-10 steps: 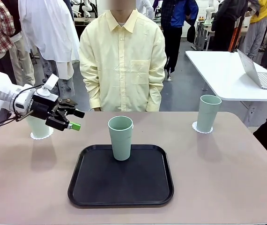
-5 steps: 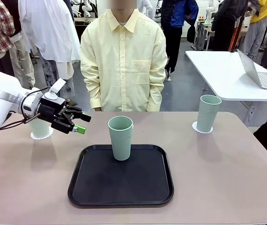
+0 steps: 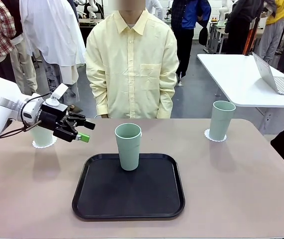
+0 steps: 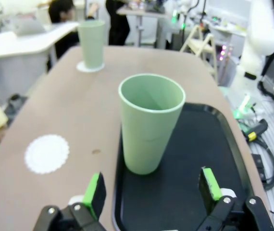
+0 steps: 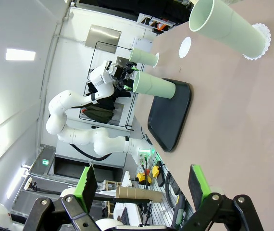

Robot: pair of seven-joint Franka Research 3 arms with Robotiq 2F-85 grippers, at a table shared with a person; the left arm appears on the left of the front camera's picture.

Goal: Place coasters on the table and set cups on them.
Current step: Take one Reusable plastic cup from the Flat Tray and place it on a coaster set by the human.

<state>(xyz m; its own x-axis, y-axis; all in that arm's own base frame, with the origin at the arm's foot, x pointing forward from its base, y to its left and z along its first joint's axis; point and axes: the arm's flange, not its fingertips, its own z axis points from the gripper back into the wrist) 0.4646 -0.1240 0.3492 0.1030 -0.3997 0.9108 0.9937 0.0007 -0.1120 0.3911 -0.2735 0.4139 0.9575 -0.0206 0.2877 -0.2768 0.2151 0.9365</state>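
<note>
A mint-green cup (image 3: 128, 146) stands upright at the far edge of the black tray (image 3: 128, 199). My left gripper (image 3: 86, 131) hovers open to its left, fingers pointing at it. In the left wrist view that cup (image 4: 150, 122) stands ahead of the open gripper (image 4: 152, 190), apart from both fingers. Beside the tray lies a bare white coaster (image 4: 46, 153). A second cup (image 3: 220, 120) stands on a coaster (image 3: 215, 135) at the far right. The third cup (image 3: 42, 135) stands on a coaster (image 3: 44, 144) behind my left wrist. My right gripper (image 5: 142, 182) is open, holding nothing, well away from the cups.
A person in a pale yellow shirt (image 3: 131, 64) stands at the far side of the table (image 3: 241, 189), arms at the sides. A white table with a laptop (image 3: 279, 79) stands at the back right. The tray's near half is bare.
My left gripper has moved right toward the cup on the tray. The cups and coasters have not moved.
</note>
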